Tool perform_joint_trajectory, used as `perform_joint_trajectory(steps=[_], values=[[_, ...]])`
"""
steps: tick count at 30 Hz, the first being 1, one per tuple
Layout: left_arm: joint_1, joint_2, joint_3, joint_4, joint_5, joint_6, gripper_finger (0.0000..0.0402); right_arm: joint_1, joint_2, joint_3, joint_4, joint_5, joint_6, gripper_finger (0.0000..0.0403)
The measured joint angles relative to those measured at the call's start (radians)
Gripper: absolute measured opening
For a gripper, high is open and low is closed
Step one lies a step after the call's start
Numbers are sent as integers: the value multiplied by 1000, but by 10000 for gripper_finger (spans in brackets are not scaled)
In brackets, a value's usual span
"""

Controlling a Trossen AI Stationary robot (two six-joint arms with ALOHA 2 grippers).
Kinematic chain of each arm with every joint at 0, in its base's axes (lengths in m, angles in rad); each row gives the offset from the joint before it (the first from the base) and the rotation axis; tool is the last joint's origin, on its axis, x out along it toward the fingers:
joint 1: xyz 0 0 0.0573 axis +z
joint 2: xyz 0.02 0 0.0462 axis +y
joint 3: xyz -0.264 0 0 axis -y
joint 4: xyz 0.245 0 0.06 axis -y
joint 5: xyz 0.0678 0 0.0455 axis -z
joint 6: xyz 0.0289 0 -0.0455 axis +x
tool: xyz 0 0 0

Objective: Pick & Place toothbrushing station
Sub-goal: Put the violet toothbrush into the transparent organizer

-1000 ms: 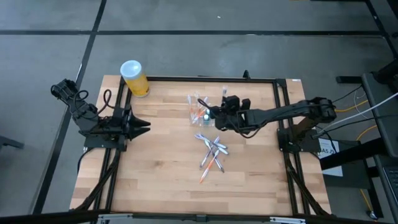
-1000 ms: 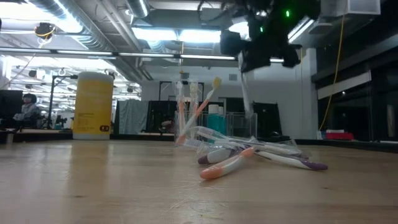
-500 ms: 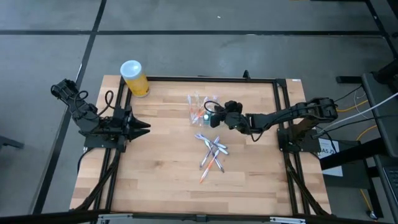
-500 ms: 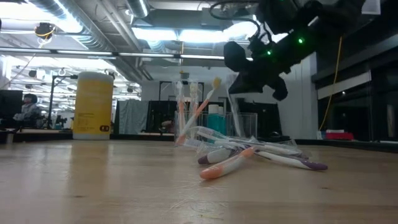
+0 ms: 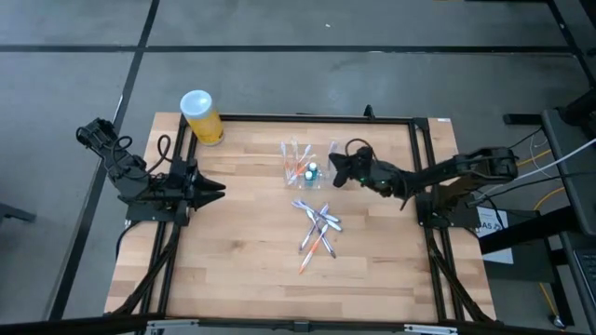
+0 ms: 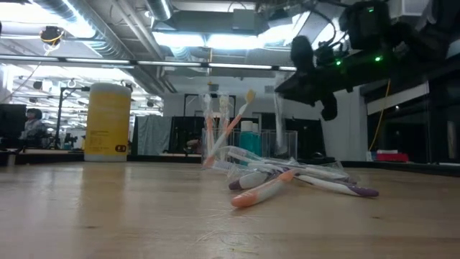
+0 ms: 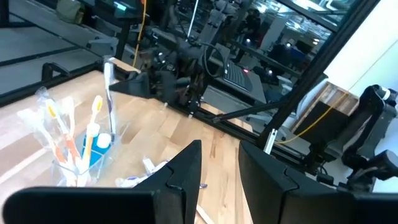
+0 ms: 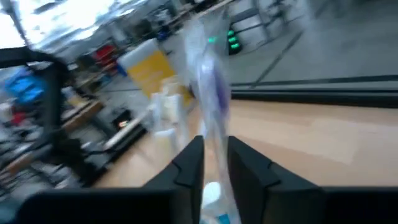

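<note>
The right gripper [image 5: 337, 170] hangs above the table [image 5: 242, 270]. The toothbrushing station [image 5: 300, 163] stands just beyond its fingertips, toothbrushes upright in it. A loose pile of toothbrushes [image 5: 318, 228] lies nearer the table's front edge. The yellow cylinder [image 5: 201, 117] stands well beyond the station, at the far corner.

There is one desk [image 5: 242, 270]. On it stand one clear plastic holder [image 5: 296, 164] and one yellow cylinder [image 5: 203, 123] with one white lid [image 5: 196, 101]. At least four upright toothbrushes [image 7: 94, 115] stand in the holder; the exact number cannot be told. About five loose toothbrushes [image 5: 318, 229] lie in one overlapping heap. Two robot arms are present, the left arm [image 5: 140, 181] and the right arm [image 5: 447, 170]. One person [image 6: 31, 122] is in the room behind.
</note>
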Motion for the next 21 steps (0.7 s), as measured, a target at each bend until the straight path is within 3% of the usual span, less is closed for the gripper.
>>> perform_joint_trajectory(steps=[7,14,17,21], values=[[0,23,0,1,-44,-18,102,-57,-36,-29,-24,-231,-4,117],[0,48,0,2,-58,-64,102,-60,-96,-29,-71,-287,-50,121],[0,58,0,3,-71,-71,102,-59,-175,-29,-219,-450,-10,118],[0,69,0,-5,-81,-72,102,-30,-262,-28,-496,-723,160,111]])
